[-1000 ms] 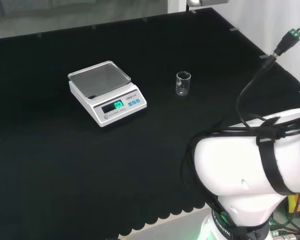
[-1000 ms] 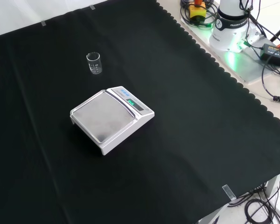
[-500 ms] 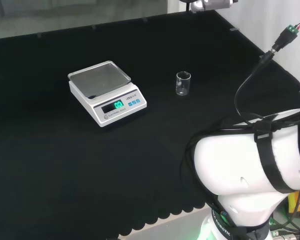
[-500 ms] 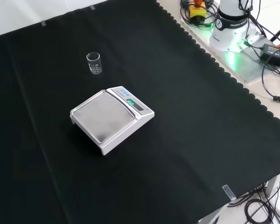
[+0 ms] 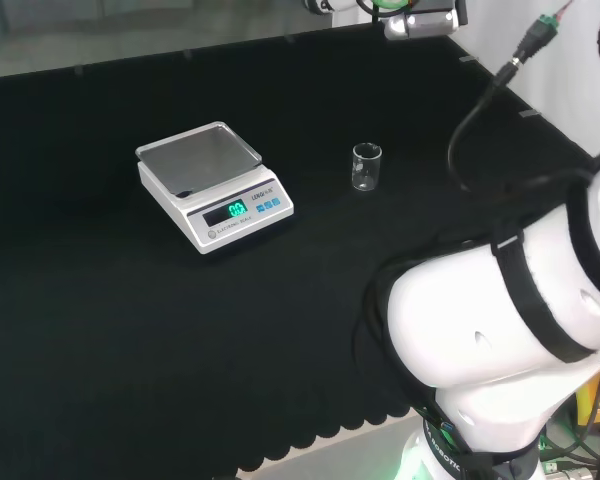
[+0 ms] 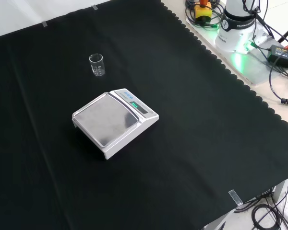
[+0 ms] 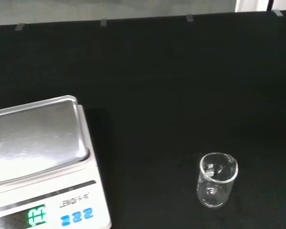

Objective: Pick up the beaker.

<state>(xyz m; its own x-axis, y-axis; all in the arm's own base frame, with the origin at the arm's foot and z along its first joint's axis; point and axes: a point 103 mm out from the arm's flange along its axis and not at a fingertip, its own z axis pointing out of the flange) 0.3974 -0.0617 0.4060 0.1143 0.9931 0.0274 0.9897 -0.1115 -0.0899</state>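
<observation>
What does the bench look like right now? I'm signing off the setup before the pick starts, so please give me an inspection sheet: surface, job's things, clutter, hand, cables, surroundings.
Surface: black cloth with a scalloped edge, flat, no spills seen.
Job's things: one small clear beaker stands upright on the cloth, looks empty, apart from everything else.
Clutter: a white scale with a metal pan and a lit display, nothing on the pan; in the head view the beaker stands to its right.
Hand: state cannot be told.
Cables: a black cable with a green plug hangs over the bench's right side in the head view; more leads lie off the cloth by the arm's base.
Surroundings: nothing seen near the beaker.
</observation>
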